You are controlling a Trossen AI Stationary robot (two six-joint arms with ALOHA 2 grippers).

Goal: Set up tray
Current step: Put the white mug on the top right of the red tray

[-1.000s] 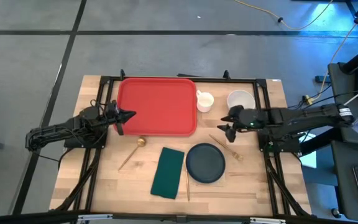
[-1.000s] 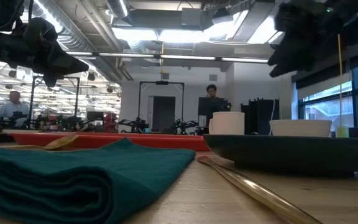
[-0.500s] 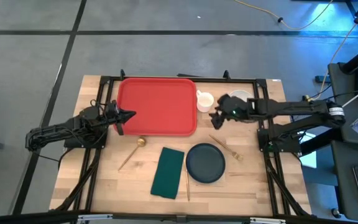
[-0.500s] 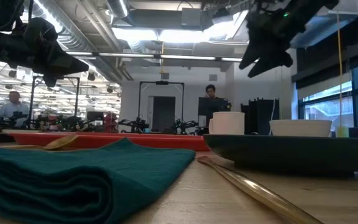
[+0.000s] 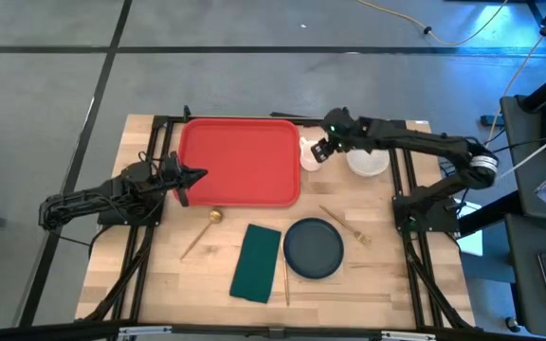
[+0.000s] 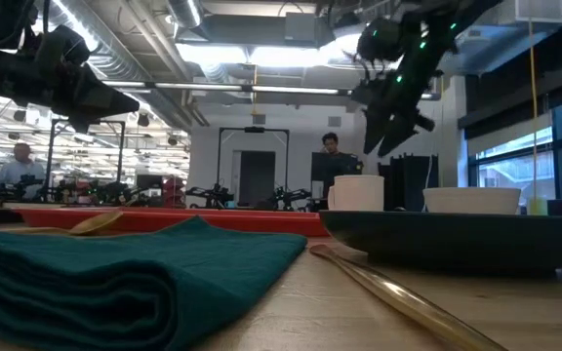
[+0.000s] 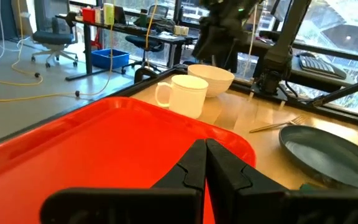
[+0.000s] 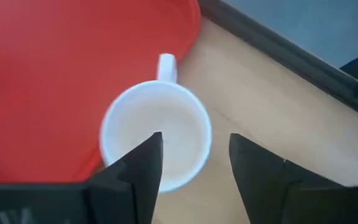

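Observation:
The red tray (image 5: 240, 161) lies flat at the table's far left-centre. A white mug (image 8: 156, 134) stands upright on the table at the tray's far right corner, its handle (image 8: 166, 62) toward the far edge. My right gripper (image 8: 194, 168) is open and hovers above the mug (image 6: 357, 192), pointing down; one finger is over the mug's mouth and the other over the table beside it. It touches nothing (image 6: 386, 132). My left gripper (image 7: 205, 158) is shut and is held level well above the tray's left edge (image 5: 192, 175).
A white bowl (image 5: 368, 158) stands right of the mug. A dark plate (image 5: 313, 248), a folded green napkin (image 5: 257, 262), a gold spoon (image 5: 202, 232), a gold fork (image 5: 344, 224) and a thin gold stick (image 5: 285, 275) lie on the near half. People show in the room beyond.
My right gripper has swung from the table's right-middle toward the far edge and to the left, ending over the mug and tipping to point down. My left arm and all the objects have stayed still.

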